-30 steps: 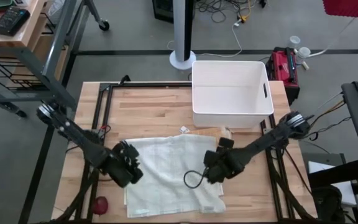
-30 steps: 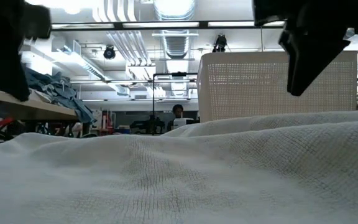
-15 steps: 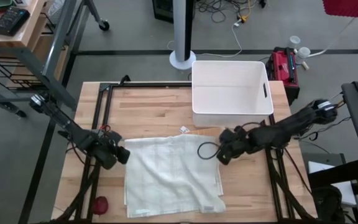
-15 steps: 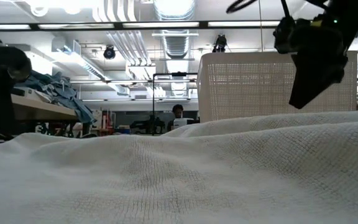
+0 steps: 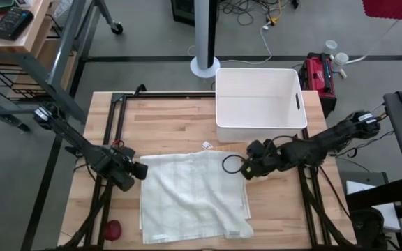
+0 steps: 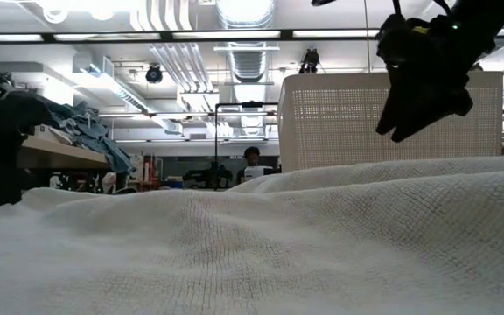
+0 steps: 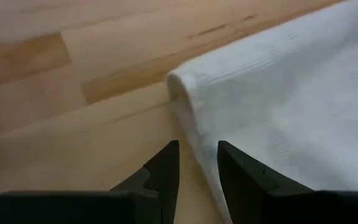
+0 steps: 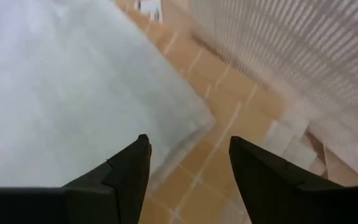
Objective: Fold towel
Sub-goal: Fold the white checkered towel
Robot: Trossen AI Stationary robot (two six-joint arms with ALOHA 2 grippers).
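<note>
Lying flat and already folded over between both claws, the towel (image 5: 192, 195) awaits its next fold — the left gripper (image 5: 139, 169), narrowly parted, straddles its near corner, while the right gripper (image 5: 244, 170), spread wide and empty, hovers over the opposite corner.

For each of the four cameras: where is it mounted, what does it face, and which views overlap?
High view: overhead, straight down on the table; both arms, towel, white bin.
Low view: tabletop height, across the towel toward the bin; an arm hangs at upper right.
Left wrist view: left gripper aimed at a towel corner, jaws open.
Right wrist view: right gripper over a towel corner beside the bin, jaws open.
Shared: all four see the towel.
</note>
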